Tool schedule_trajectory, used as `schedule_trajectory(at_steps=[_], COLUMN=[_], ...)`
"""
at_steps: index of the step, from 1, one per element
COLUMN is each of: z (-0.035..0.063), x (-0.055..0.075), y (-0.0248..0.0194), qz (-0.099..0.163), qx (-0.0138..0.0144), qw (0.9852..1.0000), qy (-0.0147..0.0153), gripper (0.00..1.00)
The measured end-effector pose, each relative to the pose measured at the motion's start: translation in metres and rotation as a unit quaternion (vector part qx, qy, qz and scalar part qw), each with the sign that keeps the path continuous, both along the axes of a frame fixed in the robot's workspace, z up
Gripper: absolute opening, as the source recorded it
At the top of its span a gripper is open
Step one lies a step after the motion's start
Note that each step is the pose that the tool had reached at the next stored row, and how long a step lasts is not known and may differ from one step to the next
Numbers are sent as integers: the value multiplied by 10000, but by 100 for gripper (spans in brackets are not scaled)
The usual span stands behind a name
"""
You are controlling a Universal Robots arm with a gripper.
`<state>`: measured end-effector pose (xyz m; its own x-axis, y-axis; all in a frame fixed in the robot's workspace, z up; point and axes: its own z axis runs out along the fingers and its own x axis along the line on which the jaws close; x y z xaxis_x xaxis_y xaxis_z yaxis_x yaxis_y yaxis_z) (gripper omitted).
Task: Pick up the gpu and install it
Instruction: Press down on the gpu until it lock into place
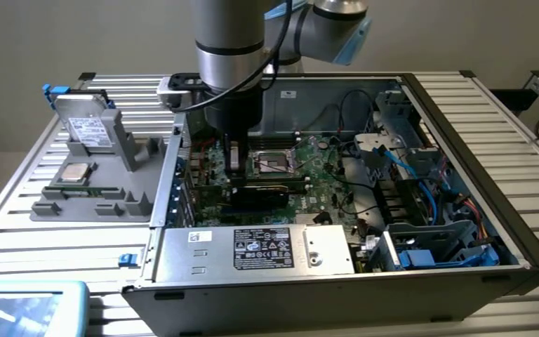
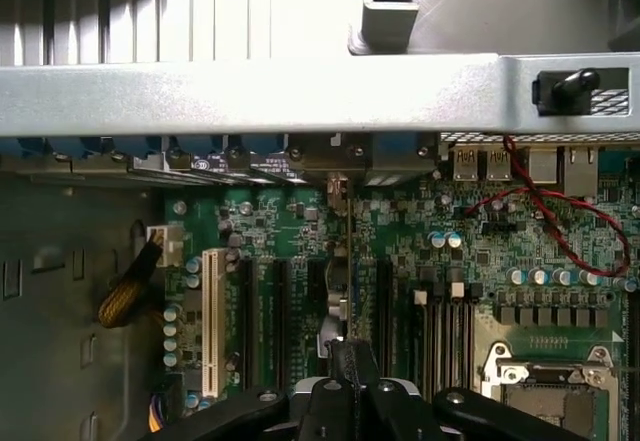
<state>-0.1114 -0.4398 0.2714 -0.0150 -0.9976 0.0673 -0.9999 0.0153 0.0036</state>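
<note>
End effector clenched on the gpu, held edge-down among the expansion slots of the motherboard inside the open case; risk: card slightly off its slot, so pressing could jam the connector or flex the board.

The arm hides part of the gpu, perhaps seated, and the gripper is edge-cropped
</note>
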Motion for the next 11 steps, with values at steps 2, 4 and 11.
schedule_trajectory(at_steps=[2, 4, 11], z=[-25, -51, 30], x=[-5, -9, 45], y=[-1, -2, 2], qz=[0, 1, -2], qx=[-3, -10, 1], qw=[10000, 10000, 10000], qy=[1, 4, 0], gripper=[12, 12, 12])
